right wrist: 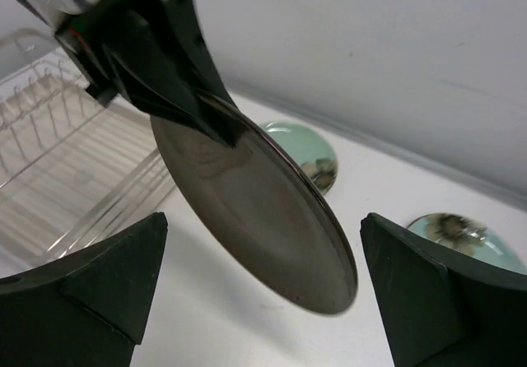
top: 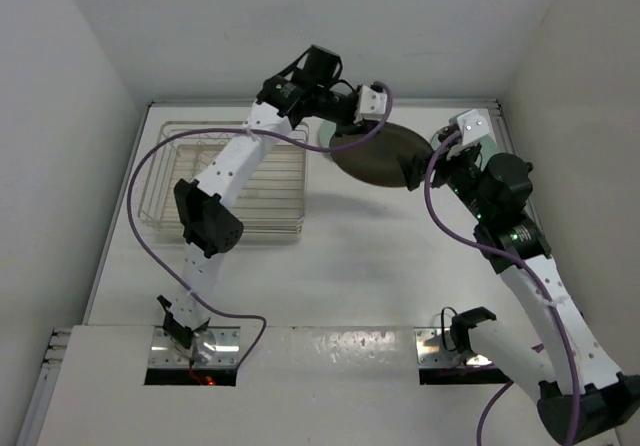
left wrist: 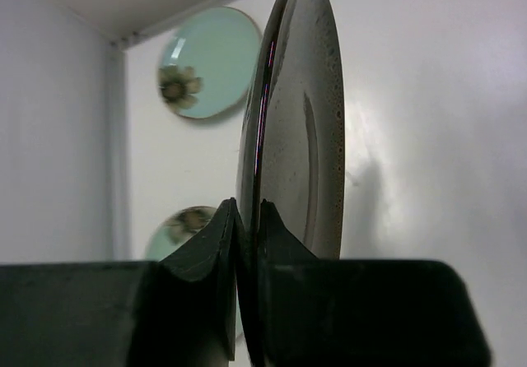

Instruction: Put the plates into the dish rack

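Left gripper (left wrist: 247,212) is clenched on the rim of the dark brown plate (left wrist: 300,120), held tilted in the air just right of the dish rack (top: 283,191). Right gripper (right wrist: 262,223) stands wide open astride that plate, touching nothing. First mint plate (left wrist: 206,62) and second mint plate (left wrist: 183,223) lie flat, right of the rack. Judgement: nothing racked yet, all three plates outstanding

White table (top: 380,266) in front of me: matte, with soft grey shadows lying on it. I note plain white walls on three sides: back wall (top: 300,26), left wall (top: 50,116), right wall (top: 590,76). Table meets back wall in a grey seam (right wrist: 395,151). At my near edge, a scuffed white board (top: 330,351) with two cut-outs. Shiny left bracket (top: 225,341) sits in one, right bracket (top: 432,346) in the other.
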